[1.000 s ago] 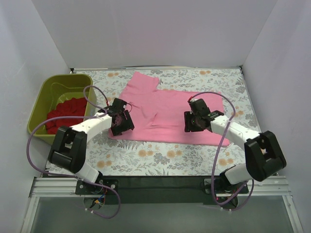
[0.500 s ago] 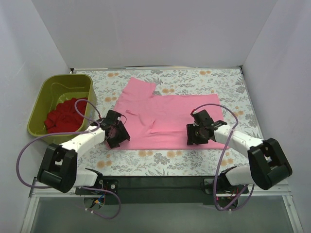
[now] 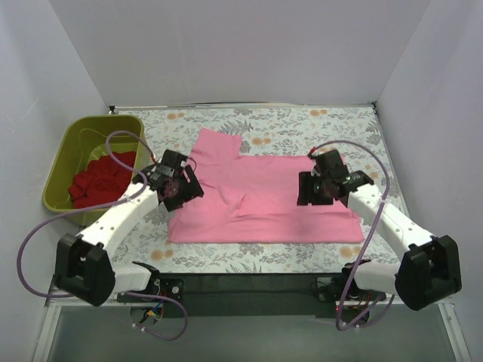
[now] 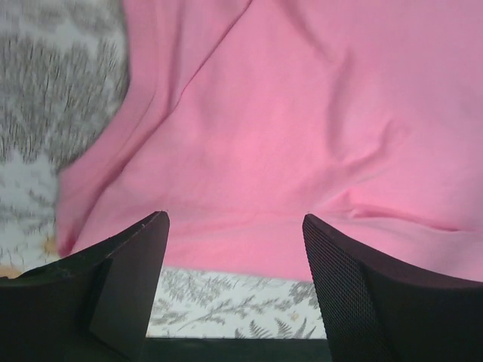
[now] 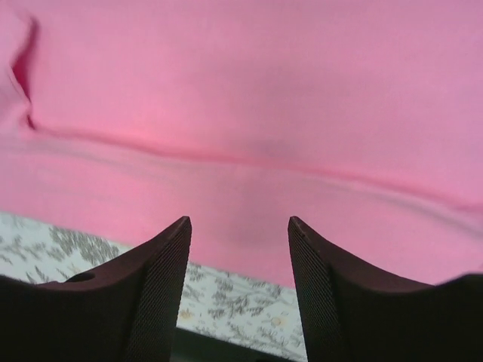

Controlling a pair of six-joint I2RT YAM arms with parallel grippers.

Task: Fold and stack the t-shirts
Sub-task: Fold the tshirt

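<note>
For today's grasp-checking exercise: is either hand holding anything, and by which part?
Nothing is held. The left hand and right hand both stand open over the pink t-shirt.

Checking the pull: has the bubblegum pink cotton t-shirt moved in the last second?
Yes. The pink t-shirt slid toward the near side, its sleeve dropping past the olive-green plastic tub's far rim.

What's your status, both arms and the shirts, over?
Left gripper open, empty, at left edge of pink t-shirt. Right gripper open, empty, over its right side. Red t-shirt in the tub. Nothing in the way.
</note>
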